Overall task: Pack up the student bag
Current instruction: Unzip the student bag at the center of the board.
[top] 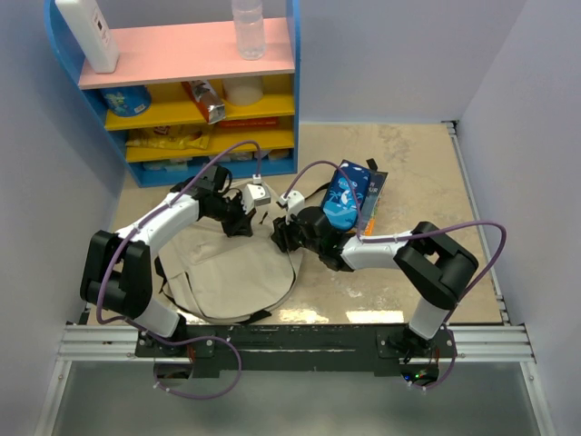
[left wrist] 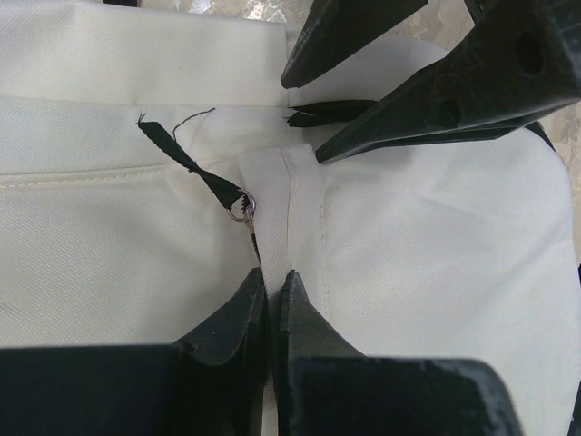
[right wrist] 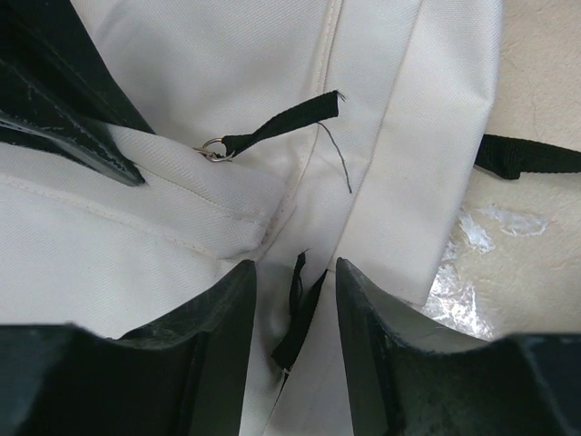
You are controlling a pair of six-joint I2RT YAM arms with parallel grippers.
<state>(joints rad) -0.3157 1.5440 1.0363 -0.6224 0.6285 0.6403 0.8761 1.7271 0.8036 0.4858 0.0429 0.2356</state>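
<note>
The student bag (top: 227,268), beige canvas, lies flat on the table between both arms. My left gripper (top: 243,221) is at its far edge. In the left wrist view that gripper (left wrist: 275,274) is shut on a narrow fold of the bag's fabric (left wrist: 272,209), beside a ringed zip pull with a black ribbon (left wrist: 195,168). My right gripper (top: 283,234) is close by on the right. Its jaws (right wrist: 295,263) stand open on either side of a second black zip pull tab (right wrist: 295,313), without touching it. The ribboned pull (right wrist: 272,127) lies just ahead.
A blue pencil case lies on the table right of the bag, behind the right arm. A blue shelf unit (top: 182,91) with snacks, a bottle (top: 248,27) and a white box stands at the back left. A black bag strap (right wrist: 526,154) trails onto the tabletop.
</note>
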